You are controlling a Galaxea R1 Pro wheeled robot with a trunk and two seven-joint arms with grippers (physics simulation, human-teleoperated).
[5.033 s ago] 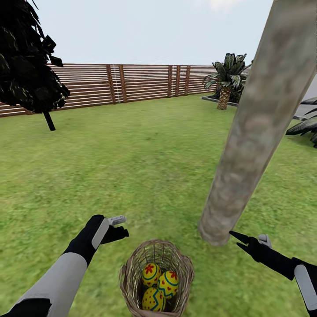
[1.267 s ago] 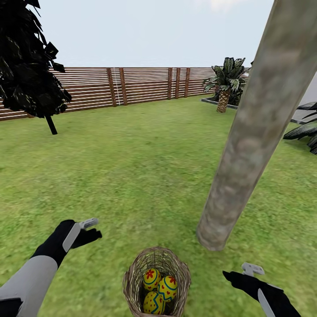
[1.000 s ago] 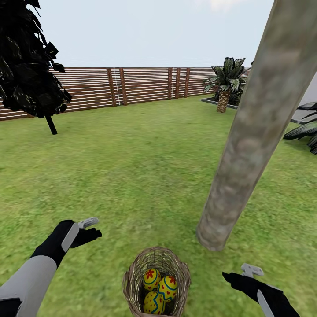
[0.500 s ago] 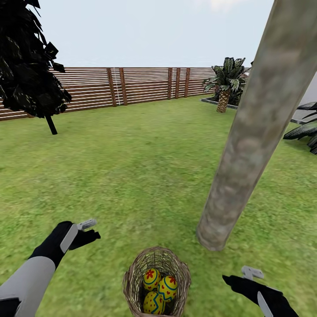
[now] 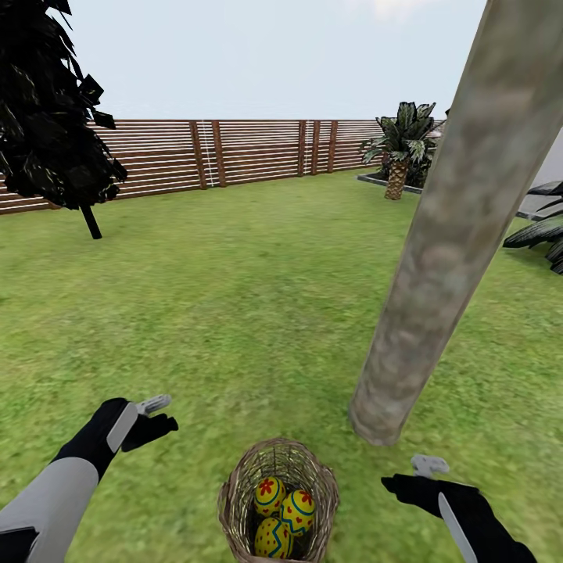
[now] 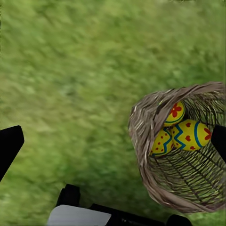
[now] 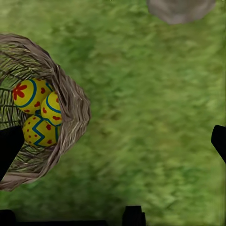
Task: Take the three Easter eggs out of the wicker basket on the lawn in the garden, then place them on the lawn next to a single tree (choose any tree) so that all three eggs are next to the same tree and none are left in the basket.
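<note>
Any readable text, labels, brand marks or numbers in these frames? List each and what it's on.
None: no view carries any word, number, label or brand.
Easter eggs: painted red flowers, dots and blue zigzag bands, no lettering.
Wicker basket: plain weave, no tag.
Tree trunk: mottled bark only.
Fence: bare wooden slats, no sign.
Left hand and right hand: plain black and grey, no markings legible.

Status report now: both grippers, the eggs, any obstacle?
Left gripper and right gripper open, empty. Three yellow painted eggs inside round woven wicker basket. Thick grey-beige tree trunk close by, nothing blocking.
</note>
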